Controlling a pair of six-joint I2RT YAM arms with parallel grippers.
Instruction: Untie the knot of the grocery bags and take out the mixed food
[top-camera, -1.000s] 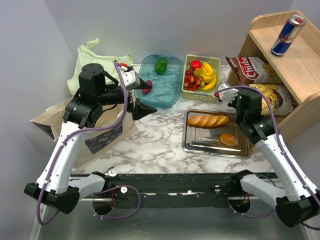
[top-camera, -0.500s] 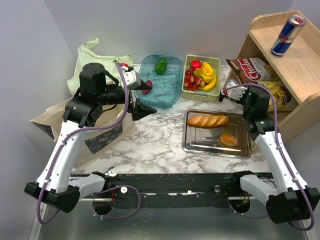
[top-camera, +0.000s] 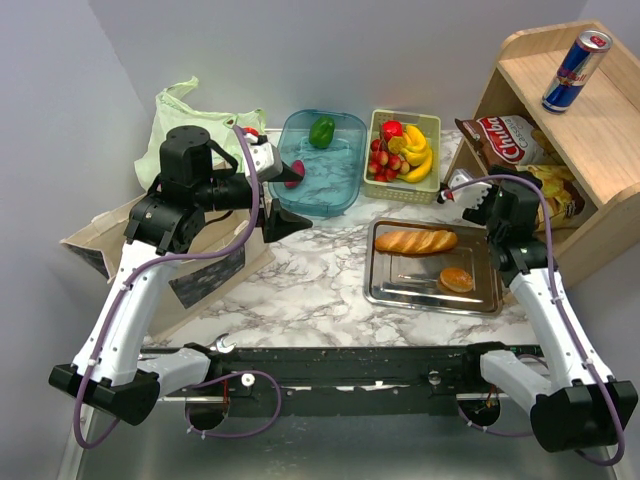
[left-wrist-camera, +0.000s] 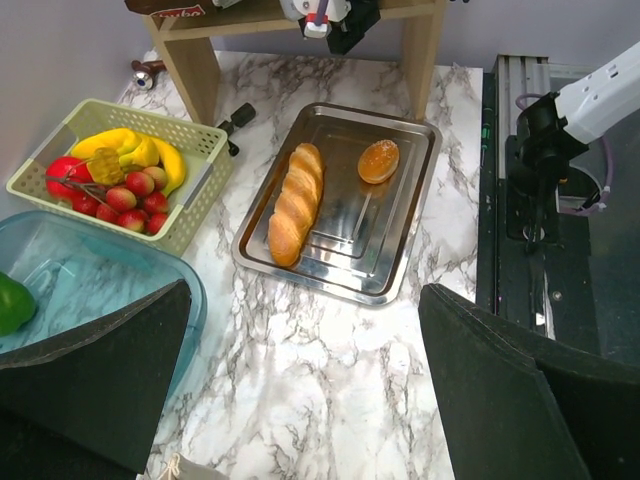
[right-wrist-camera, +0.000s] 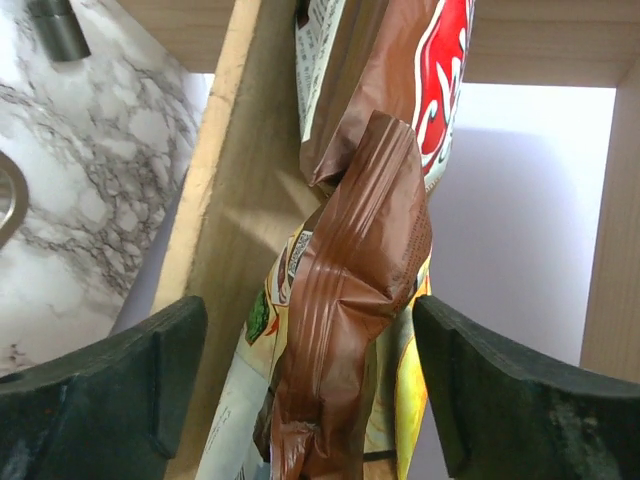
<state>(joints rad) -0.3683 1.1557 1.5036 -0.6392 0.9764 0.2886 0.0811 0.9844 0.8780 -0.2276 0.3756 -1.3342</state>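
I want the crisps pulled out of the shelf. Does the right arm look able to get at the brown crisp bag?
Probably yes: the right gripper stands open right at the brown crisp bag, its crimped end facing the gap between the jaws, nothing blocking.

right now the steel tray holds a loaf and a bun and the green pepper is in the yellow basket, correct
One slip: the green pepper lies in the teal tub, not the yellow basket; the top external view shows it. The tray does hold the loaf and bun.
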